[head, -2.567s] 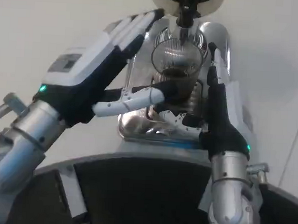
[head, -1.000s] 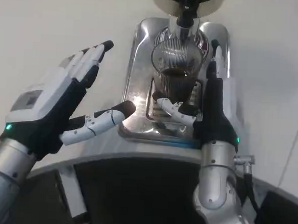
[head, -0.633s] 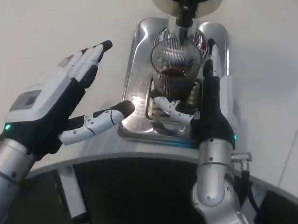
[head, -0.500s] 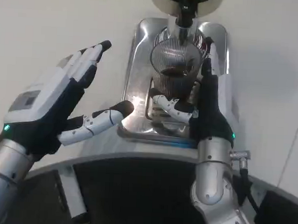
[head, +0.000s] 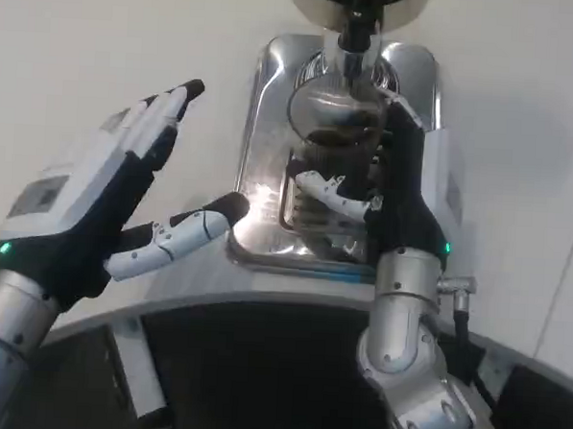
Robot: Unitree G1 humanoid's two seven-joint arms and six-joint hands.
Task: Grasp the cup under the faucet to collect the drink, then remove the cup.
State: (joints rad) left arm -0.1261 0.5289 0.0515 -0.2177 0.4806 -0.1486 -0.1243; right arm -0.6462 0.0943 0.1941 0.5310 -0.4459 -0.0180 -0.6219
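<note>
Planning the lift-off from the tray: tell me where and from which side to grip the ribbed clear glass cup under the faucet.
Grip the ribbed clear glass cup around its lower wall, from its right side. The black faucet hangs right over its mouth, so the top is blocked, and the dark drink fills the lower part. The right hand already sits there, its white fingers across the cup's front. The left hand waits open, apart.
</note>
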